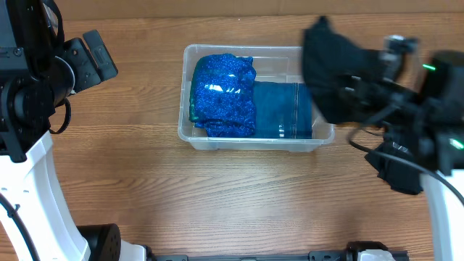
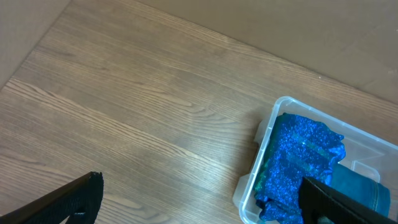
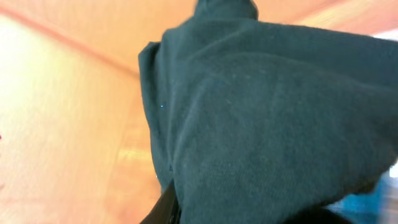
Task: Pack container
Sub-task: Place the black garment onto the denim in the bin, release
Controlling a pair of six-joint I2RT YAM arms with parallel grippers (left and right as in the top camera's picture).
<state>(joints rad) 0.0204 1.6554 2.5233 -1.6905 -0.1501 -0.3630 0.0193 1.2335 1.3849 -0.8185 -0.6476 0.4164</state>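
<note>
The clear plastic container (image 1: 187,129) sits mid-table. It holds a sparkly blue cloth (image 1: 222,94) on its left side and a folded blue denim piece (image 1: 283,109) on its right. The container also shows in the left wrist view (image 2: 261,149). My right gripper (image 1: 355,80) is shut on a dark teal-black cloth (image 1: 330,61) and holds it above the container's right end. In the right wrist view the cloth (image 3: 273,124) fills the middle and right of the frame and hides the fingers. My left gripper (image 2: 199,205) is open and empty, raised over the bare table left of the container.
The wooden table (image 1: 145,188) extends around the container. The left arm (image 1: 43,65) stands at the far left and the right arm (image 1: 428,123) at the far right.
</note>
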